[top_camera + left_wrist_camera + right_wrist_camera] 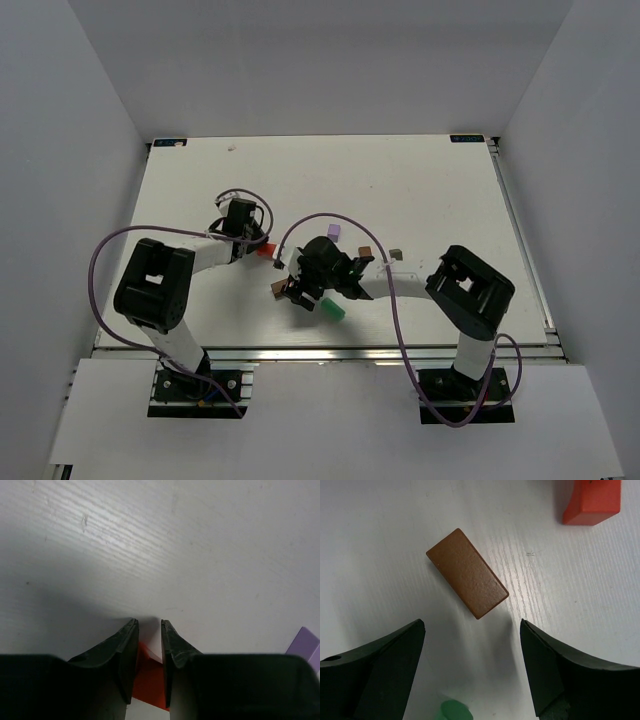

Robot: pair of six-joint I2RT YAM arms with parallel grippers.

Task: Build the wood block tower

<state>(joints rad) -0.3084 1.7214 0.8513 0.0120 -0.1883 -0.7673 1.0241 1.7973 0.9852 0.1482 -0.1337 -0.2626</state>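
Observation:
A red-orange block (150,677) lies on the white table, and my left gripper (149,622) has its two fingers pressed against the block's sides. From above, that block (266,251) shows at the left gripper's tip (257,246). My right gripper (471,625) is open and hangs over the table. A brown oblong block (467,572) lies slanted just beyond its fingertips, touching neither. The top view puts this brown block (279,290) at the right gripper (291,291). The green block (333,311) lies close to the right of it and also shows in the right wrist view (455,711).
A lilac block (334,231), a small brown cube (365,252) and a dark grey-brown block (396,255) lie in a loose row behind the right arm. The lilac block (305,645) shows at the left wrist view's right edge. White walls enclose the table (400,180).

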